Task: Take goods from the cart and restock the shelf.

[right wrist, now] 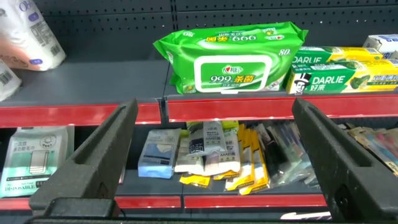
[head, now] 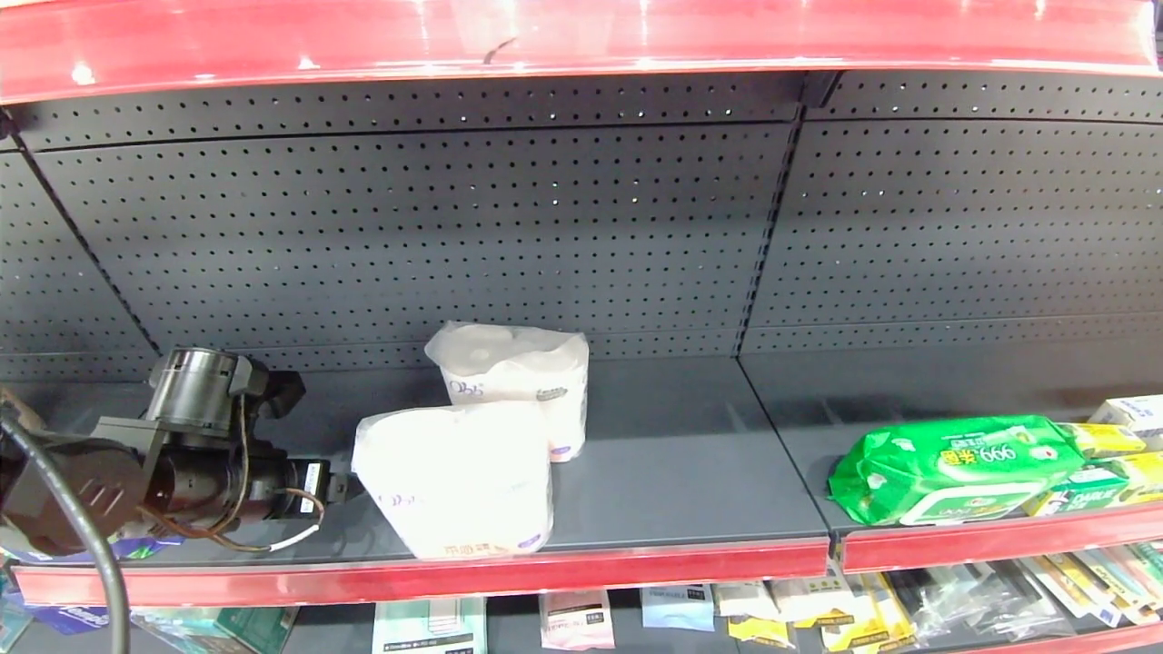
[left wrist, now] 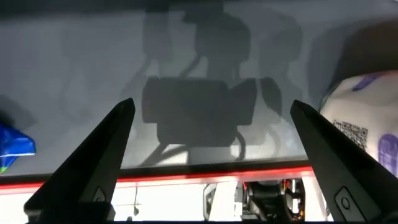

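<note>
Two white toilet paper packs stand on the grey shelf [head: 681,472]: one near the front edge [head: 459,477], the other behind it [head: 513,381]. My left gripper [head: 341,486] hovers just left of the front pack, low over the shelf. In the left wrist view this gripper [left wrist: 211,106] is open with nothing between its fingers, and the front pack [left wrist: 367,130] lies beside one finger. My right gripper [right wrist: 214,106] is open and empty in front of the shelf's red edge, facing a green wipes pack [right wrist: 230,59].
The green wipes pack [head: 954,463] and toothpaste boxes [head: 1104,454] fill the shelf's right bay. A blue packet [head: 118,549] lies at the left under my arm. Small hanging goods [right wrist: 205,152] crowd the lower shelf. A red shelf [head: 581,36] overhangs above.
</note>
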Available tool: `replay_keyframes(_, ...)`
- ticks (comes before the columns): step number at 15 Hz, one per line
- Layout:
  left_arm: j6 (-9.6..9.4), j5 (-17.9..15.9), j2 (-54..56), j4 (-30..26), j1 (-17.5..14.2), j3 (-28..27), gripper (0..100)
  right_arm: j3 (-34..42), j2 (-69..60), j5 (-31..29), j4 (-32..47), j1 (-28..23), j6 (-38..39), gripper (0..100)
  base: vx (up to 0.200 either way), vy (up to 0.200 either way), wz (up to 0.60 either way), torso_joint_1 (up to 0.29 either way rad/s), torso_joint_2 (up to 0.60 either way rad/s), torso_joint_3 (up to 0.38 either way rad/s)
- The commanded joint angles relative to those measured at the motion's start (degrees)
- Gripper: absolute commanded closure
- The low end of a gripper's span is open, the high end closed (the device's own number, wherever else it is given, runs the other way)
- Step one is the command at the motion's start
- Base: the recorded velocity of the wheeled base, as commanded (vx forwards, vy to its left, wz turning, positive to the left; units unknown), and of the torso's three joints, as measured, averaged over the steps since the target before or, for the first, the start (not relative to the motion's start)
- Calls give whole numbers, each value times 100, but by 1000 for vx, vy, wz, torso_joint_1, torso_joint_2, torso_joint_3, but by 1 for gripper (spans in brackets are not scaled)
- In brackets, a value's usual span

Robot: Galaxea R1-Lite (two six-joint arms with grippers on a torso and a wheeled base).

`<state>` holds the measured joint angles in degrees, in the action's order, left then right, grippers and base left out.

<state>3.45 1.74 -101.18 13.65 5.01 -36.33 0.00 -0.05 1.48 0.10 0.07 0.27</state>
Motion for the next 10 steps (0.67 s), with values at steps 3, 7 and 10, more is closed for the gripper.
replay_keyframes(3, 174, -7, -200, 15, 220, -147, 0, 0, 5, 2, -1, 1, 0, 0, 0, 0, 0, 0, 0, 0)
replay_keyframes(7, 332, 1, -350, 32, 395, -261, 0, 0, 5, 2, -1, 1, 0, 0, 0, 0, 0, 0, 0, 0)
replay_keyframes(10, 332, 1, -367, 50, 483, -261, 0, 0, 5, 2, -1, 1, 0, 0, 0, 0, 0, 0, 0, 0)
